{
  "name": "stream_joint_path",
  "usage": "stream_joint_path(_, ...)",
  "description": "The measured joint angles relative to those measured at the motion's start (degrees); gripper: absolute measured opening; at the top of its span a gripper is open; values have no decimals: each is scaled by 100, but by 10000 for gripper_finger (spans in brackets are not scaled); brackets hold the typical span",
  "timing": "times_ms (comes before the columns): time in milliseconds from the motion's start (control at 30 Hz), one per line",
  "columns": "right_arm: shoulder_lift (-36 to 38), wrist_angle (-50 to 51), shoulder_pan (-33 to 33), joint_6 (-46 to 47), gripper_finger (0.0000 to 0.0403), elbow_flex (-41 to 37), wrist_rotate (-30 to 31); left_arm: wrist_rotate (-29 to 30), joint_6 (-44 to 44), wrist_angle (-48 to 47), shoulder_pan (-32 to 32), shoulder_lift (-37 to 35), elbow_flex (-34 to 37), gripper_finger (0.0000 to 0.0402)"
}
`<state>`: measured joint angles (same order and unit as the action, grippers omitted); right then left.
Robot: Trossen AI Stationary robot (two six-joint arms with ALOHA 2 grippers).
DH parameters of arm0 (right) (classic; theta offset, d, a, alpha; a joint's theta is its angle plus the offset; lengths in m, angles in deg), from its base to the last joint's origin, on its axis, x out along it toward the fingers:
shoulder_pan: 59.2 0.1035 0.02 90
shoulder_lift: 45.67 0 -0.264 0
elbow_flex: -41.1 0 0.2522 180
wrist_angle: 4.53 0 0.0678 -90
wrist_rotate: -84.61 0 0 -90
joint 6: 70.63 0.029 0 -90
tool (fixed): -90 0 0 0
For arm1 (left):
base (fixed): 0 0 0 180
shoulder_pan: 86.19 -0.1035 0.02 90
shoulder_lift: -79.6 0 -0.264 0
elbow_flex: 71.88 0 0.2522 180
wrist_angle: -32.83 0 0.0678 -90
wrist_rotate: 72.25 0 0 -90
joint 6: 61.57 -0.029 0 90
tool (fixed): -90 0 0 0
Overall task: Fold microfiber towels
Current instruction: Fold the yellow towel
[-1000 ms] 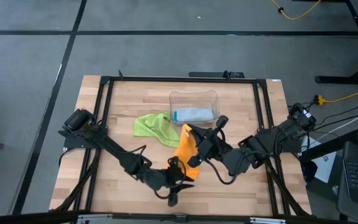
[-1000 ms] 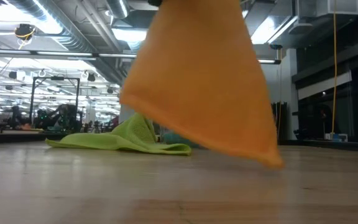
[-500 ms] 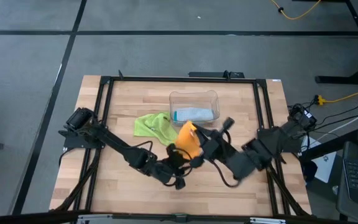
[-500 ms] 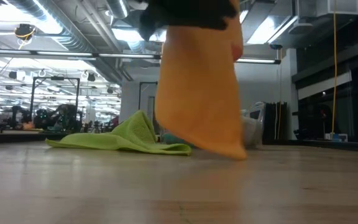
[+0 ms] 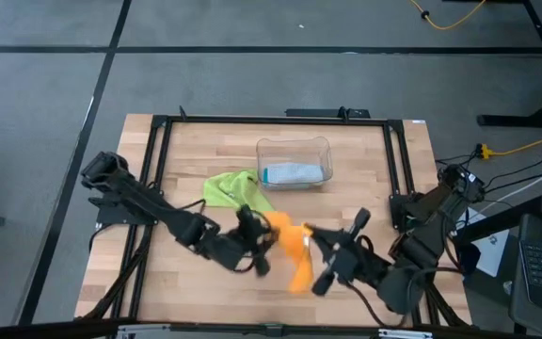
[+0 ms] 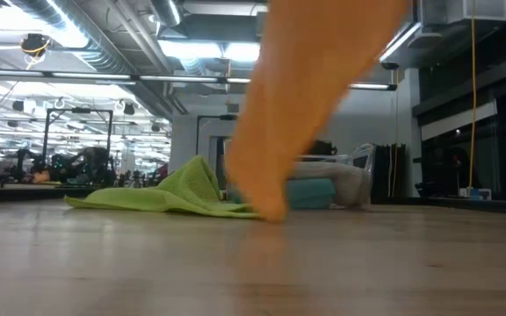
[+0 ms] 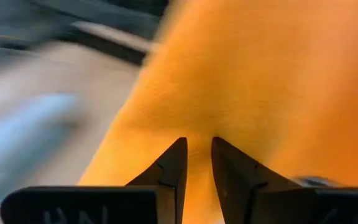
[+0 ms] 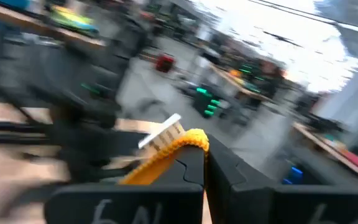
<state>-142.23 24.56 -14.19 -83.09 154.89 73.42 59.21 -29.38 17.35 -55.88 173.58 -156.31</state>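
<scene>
The orange towel (image 5: 290, 247) hangs between my two grippers over the table's middle front. In the low view it (image 6: 314, 96) tapers down to a low corner (image 6: 271, 209). My left gripper (image 5: 262, 237) is part open at its left part and my right gripper (image 5: 312, 247) is shut on its right part. The lime green towel (image 5: 229, 188) lies crumpled on the table behind them. A teal blue towel (image 6: 310, 193) and a pale one (image 5: 292, 173) lie inside the clear bin (image 5: 294, 146). My left gripper is part open at the orange towel (image 7: 197, 127), with nothing pinched between its two fingers, coming roughly level from the table's left. The cloth spreads away beyond the fingertips. My right gripper pinches an upper edge of the orange towel (image 8: 191, 138) between its two fingers, coming from the table's right. The cloth (image 5: 299, 275) hangs below the fingers; I cannot tell whether its low corner touches the table.
The clear plastic bin stands at the table's far middle. A black frame (image 5: 158, 169) runs around the wooden tabletop. Bare wood lies to the left front (image 5: 158, 273) and right of the bin (image 5: 365, 188).
My right gripper has gone toward the table's near edge and my left gripper toward the far edge, so the two have drawn closer together. The orange towel hangs from my right gripper alone, and its hanging part has swung and narrowed to a point.
</scene>
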Motion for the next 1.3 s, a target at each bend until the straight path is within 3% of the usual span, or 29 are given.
stream_joint_path(67, 1, 33, -98, 1, 0, 0, 235, -724, -185, 541, 206, -5, -2, 65)
stream_joint_path(133, 1, 40, -233, 5, 0, 0, 153, -940, -383, 1023, 407, 47, -3, 64)
stream_joint_path(267, 1, 119, -549, 164, 0, 0, -423, -702, -577, 1406, 630, 240, 0, 64)
stream_joint_path(467, 1, 1018, -912, 828, 0, -2, -569, -610, -708, 1667, 933, 255, -1, 64)
stream_joint_path(600, 1, 1586, -1041, 1489, 0, -5, -1004, -599, -1071, 1980, 1070, 253, -4, 64)
stream_joint_path(767, 0, 1668, -1150, 1767, 0, -7, -1240, -143, -1309, 1890, 867, 253, -4, 64)
stream_joint_path(1033, -1, 1590, -1163, 1815, 0, -7, -1801, -204, -1408, 1803, 158, 321, -2, 64)
stream_joint_path(1300, 1, 2025, -1132, 1870, 0, -7, -2180, 1022, -2517, 2012, 285, 249, -4, 64)
